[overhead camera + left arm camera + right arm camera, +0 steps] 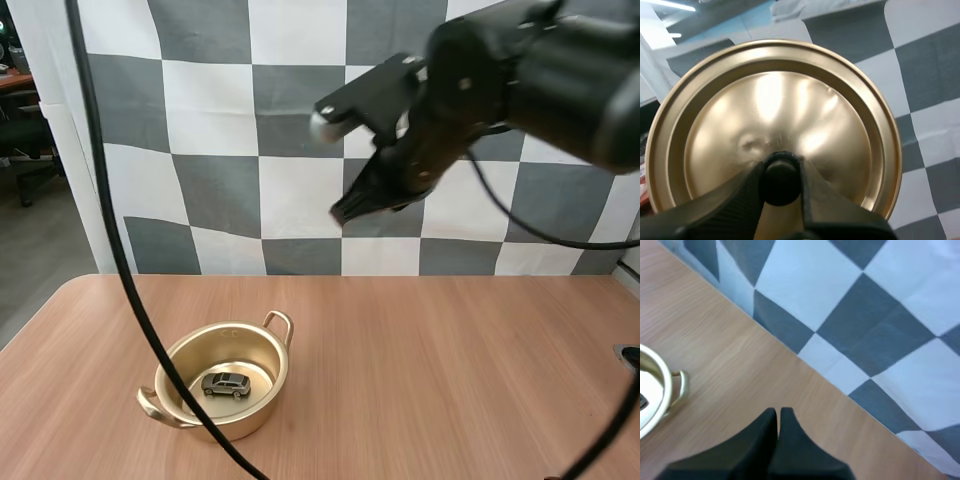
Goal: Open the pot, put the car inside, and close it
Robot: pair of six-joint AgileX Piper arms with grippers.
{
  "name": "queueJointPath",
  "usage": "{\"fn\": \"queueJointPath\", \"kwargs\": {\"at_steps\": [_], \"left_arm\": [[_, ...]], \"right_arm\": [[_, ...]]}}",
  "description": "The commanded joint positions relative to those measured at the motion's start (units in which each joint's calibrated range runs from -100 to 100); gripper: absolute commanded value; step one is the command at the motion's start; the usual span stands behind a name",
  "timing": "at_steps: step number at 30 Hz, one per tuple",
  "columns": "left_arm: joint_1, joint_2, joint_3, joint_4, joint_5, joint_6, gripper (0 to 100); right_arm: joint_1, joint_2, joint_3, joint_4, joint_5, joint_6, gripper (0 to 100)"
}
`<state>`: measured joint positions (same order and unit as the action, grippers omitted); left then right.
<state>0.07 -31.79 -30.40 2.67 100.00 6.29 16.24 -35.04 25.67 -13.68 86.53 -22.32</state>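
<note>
No readable text or markings

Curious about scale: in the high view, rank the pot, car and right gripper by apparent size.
1. The right gripper and the pot look about alike. The gripper probably hangs nearer the camera, so I won't rank them.
2. The car, smallest, sits inside the pot.

Car inside pot; pot on table, left front part

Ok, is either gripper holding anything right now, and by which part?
The left gripper holds the gold pot lid, pinched by its black knob. The right gripper is shut on nothing.
</note>
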Motion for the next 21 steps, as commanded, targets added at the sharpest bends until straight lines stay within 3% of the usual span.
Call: {"fn": "queueJointPath", "kwargs": {"at_steps": [1, 7, 21], "left_arm": [[-0.01, 0.0, 9.0, 0.0, 0.0, 0.0, 0], [-0.01, -2.1, 28.7, -2.2, 0.0, 0.2, 0], [-0.01, -5.1, 66.5, -3.0, 0.0, 1.3, 0]], "right_arm": [[-7.7, -5.2, 0.1, 0.1, -0.2, -1.1, 0], [-10.6, -10.6, 0.1, 0.1, -1.6, -1.6, 0], [-10.7, -11.3, 0.1, 3.7, -2.4, -1.1, 0]]}}
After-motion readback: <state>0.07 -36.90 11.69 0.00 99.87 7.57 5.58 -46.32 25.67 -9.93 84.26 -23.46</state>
